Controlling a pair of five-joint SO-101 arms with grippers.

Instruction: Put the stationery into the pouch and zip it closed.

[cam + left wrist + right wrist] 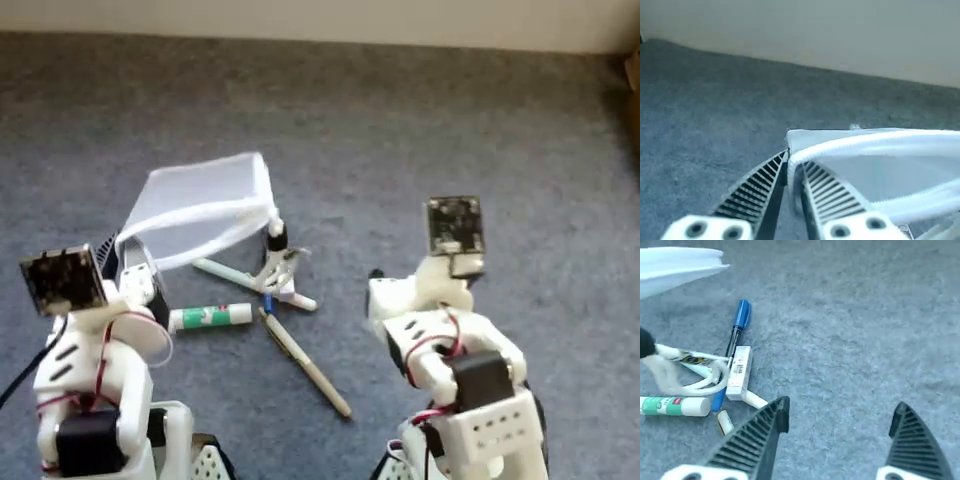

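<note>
Left gripper: jaws pressing almost together, pinching corner of pouch at zippered rim. Pouch mouth gaping, rim running from left arm out toward the middle of desk.

Right gripper: jaws spreading wide, gripping nothing, hovering over bare desk beside stationery pile.

Open room lying right of pile.

Glue stick lying crosswise near pouch. Beige pen pointing diagonally toward near right.

Pens in front of pouch, glue stick left of pens
</note>
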